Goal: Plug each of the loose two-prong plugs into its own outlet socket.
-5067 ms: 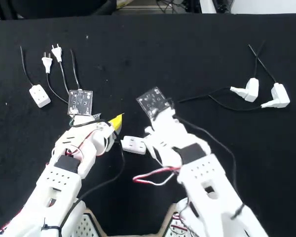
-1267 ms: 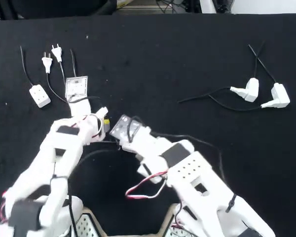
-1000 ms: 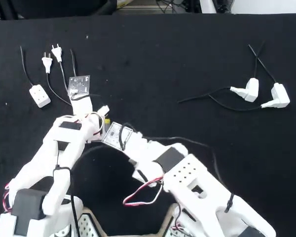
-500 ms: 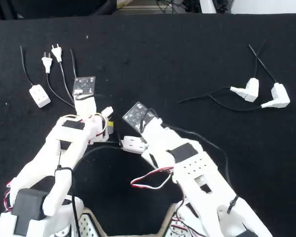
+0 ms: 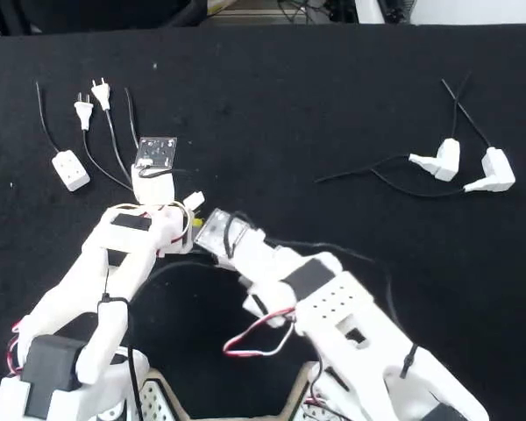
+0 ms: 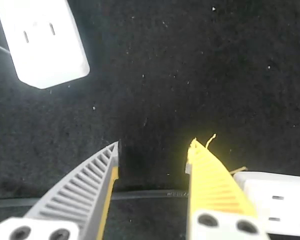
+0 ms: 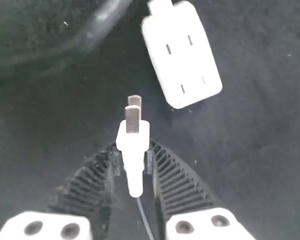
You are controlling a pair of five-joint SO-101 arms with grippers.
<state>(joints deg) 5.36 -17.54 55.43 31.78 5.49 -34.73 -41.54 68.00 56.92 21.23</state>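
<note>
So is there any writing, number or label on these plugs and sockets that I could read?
None can be read.
The white socket shows only its slots.
The plug held in the right gripper is plain white.
The second socket, beyond the open left gripper, bears no print.
The small square board on an arm: any marking is too small to tell.

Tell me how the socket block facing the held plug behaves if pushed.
The socket block looks small and light, lying loose on the cloth, so it will probably slide rather than take the plug. Flat and boxy, it seems unlikely to roll.
</note>
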